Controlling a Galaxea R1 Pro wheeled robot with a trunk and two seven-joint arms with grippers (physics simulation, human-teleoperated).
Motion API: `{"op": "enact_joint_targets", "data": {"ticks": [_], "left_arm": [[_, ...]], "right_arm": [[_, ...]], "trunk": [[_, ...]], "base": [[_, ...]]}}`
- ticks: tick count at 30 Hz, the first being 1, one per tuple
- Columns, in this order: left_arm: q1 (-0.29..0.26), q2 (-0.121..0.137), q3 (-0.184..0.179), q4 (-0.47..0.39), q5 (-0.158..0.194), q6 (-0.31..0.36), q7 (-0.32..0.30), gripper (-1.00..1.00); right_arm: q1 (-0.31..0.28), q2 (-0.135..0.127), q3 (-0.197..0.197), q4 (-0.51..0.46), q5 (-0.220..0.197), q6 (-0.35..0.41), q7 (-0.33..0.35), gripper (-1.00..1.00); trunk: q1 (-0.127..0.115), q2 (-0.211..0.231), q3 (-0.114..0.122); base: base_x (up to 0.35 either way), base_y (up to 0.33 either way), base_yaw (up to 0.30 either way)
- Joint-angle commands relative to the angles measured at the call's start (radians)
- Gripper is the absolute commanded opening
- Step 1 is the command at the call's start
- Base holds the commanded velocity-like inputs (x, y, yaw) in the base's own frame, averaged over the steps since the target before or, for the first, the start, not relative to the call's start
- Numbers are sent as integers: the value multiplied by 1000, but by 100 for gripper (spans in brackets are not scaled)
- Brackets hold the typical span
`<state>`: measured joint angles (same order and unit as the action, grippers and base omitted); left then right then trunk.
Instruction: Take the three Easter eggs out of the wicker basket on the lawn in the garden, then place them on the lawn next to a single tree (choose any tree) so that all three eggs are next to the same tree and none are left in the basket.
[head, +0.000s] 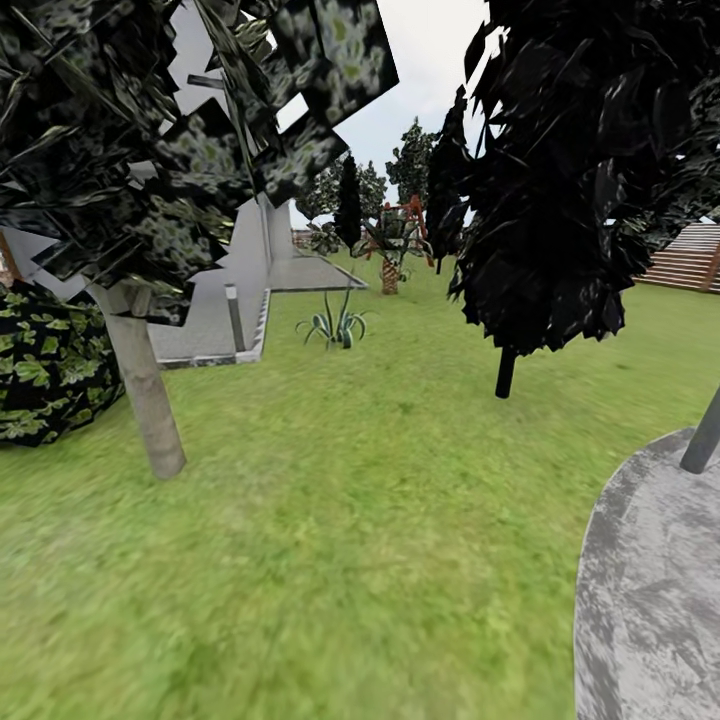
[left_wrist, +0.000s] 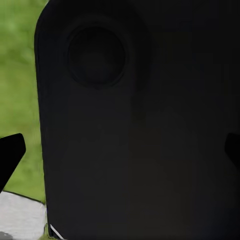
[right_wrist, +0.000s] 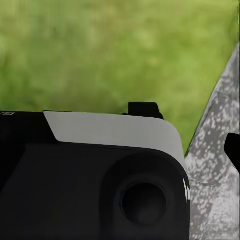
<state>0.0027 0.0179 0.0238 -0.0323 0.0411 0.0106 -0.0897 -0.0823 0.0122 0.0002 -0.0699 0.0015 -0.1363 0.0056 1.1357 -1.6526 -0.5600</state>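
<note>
The three Easter eggs and the wicker basket are out of view. The lawn (head: 340, 520) spreads ahead as mottled green grass. A tree with a straight grey-brown trunk (head: 146, 395) and a dark leafy crown stands at the left. In the left wrist view, my left gripper (left_wrist: 122, 152) is open, its dark fingertips (left_wrist: 11, 154) at both edges and a dark part of the robot's body between them. In the right wrist view, my right gripper (right_wrist: 120, 150) hangs over grass, with one fingertip (right_wrist: 233, 149) far out at the edge and the other hard to make out against the robot's body.
A grey stone patch (head: 650, 590) with a slanted pole (head: 703, 435) lies at the right. A dark tree on a thin trunk (head: 505, 372) stands ahead right. Also in view are a spiky plant (head: 336, 326), a palm (head: 390, 272), a bush (head: 50, 370), pale paving (head: 205, 320) and a slatted fence (head: 692, 258).
</note>
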Motion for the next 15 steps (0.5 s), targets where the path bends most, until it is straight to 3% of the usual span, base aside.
{"op": "enact_joint_targets", "data": {"ticks": [1,5,15], "left_arm": [[0,0,2,-1,10,1,-4,100],[0,0,2,-1,38,1,-6,100],[0,1,1,-1,45,1,-7,100]], "right_arm": [[-1,0,0,1,0,-3,1,100],[-1,0,0,1,0,-3,1,100],[-1,0,0,1,0,-3,1,100]], "trunk": [[0,0,-1],[0,0,-1],[0,0,-1]], "base": [[295,-149,0],[296,-147,0],[297,-146,0]]}}
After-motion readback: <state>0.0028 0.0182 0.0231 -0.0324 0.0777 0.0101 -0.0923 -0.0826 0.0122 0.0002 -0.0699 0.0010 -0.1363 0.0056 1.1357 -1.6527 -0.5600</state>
